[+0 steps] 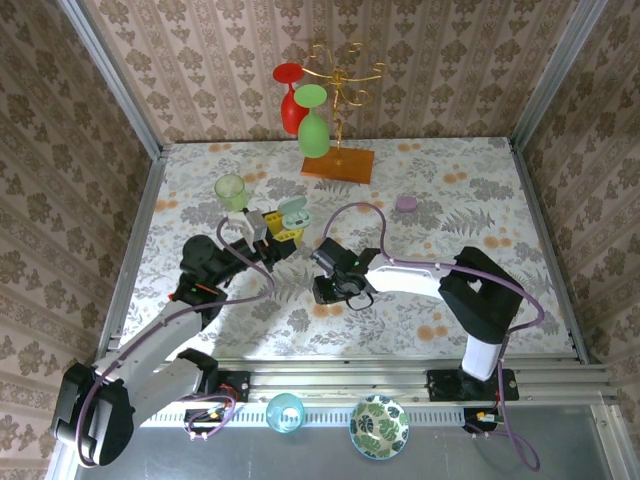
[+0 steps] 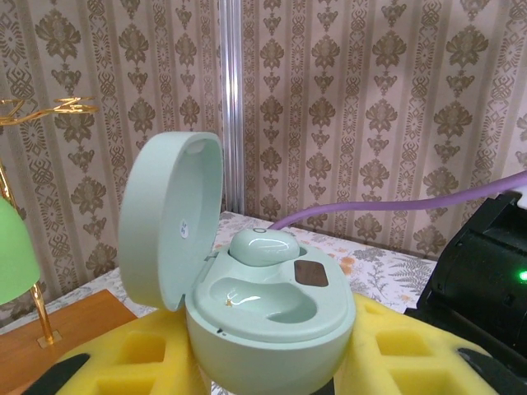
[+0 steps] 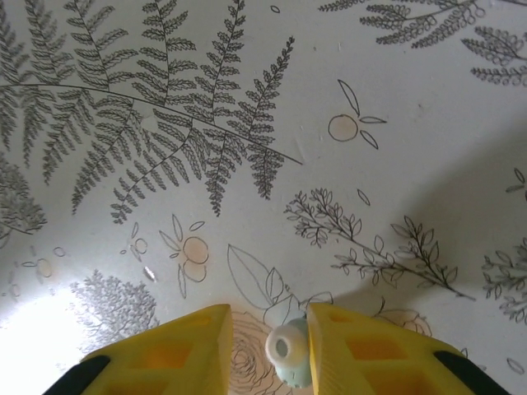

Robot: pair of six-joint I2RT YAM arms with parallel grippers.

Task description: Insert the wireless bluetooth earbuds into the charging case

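Top external view: the left gripper (image 1: pixel 272 228) was positioned left of the table's centre, clamped on the mint-green, egg-shaped plastic charging case (image 1: pixel 293 211), whose lid stood open. The right gripper (image 1: pixel 335 291) pointed down at the fern-printed tablecloth (image 1: pixel 450 180) near the centre, to the right of the case and nearer the arm bases. A small lilac oval case (image 1: pixel 406 203) lay well apart toward the far right. A translucent green plastic cup (image 1: pixel 231 190) stood just beyond the left gripper. At the far edge, a gold wire stand (image 1: pixel 345 70) on an orange wooden base (image 1: pixel 337 165) carried a red wine glass (image 1: pixel 288 95) and a green wine glass (image 1: pixel 313 125). A blue cup (image 1: pixel 285 412) and a green leaf-patterned bowl (image 1: pixel 378 426) sat on the front ledge between the arm bases. Left wrist view: the yellow fingers (image 2: pixel 140 354) flanked the case's lower shell and pressed against it — a firm grasp. The hinged lid (image 2: pixel 169 222) stood upright on the left. One pale mint-green plastic earbud (image 2: pixel 262 245) sat in the rear recess; the front recess (image 2: pixel 263 300) lay bare. Right wrist view: the right gripper's jaws stood partly apart just above the cloth — not clamped. A second earbud (image 3: pixel 286 352) lay between them, touching the inner face of the finger on the right of that view, with a visible gap to the other finger.
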